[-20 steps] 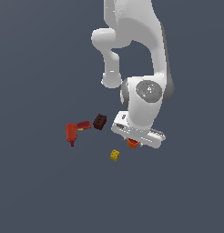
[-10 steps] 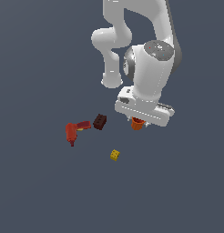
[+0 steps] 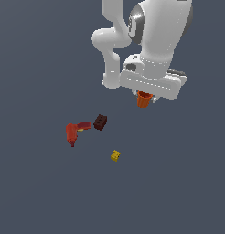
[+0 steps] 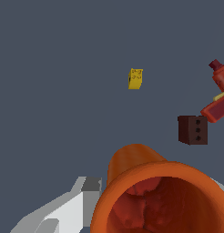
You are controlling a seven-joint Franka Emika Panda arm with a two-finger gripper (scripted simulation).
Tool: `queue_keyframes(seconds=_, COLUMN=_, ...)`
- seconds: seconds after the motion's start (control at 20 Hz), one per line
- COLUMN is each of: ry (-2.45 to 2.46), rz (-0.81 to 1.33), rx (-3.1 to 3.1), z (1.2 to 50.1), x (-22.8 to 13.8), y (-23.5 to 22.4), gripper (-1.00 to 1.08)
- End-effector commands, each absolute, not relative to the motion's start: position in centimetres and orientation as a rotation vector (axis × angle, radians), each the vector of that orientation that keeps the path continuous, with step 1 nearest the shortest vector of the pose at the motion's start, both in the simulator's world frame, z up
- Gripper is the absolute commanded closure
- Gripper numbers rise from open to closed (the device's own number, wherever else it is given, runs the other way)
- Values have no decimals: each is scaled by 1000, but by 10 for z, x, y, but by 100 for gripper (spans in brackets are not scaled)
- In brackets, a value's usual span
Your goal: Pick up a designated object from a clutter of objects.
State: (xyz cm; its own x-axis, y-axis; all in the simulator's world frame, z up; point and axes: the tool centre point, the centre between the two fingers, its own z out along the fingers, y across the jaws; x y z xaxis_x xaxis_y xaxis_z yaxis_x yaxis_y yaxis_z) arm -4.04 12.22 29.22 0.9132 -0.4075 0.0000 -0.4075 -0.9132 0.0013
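Showing orange cup (image 4: 159, 200) hollow interior: wrist view; tool (image 3: 144, 97) gripping it.

One small orange tapered cup (image 3: 143, 99), one red drill-shaped toy (image 3: 73, 131), one dark brown block with holes, one small yellow cube (image 3: 115, 156): four items.

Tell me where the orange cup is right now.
The orange cup hangs in the gripper, held off the floor toward the exterior view's upper right, above and to the right of the brown block and yellow cube.
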Motion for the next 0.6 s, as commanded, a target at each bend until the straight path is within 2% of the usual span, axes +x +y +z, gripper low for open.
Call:
queue_keyframes(seconds=0.0, ry=-654, rz=2, rx=3071, z=317, x=-55, y=126, gripper=108)
queue_keyframes(seconds=0.55, ry=-654, rz=2, rx=3071, z=409, x=-106, y=142, gripper=108)
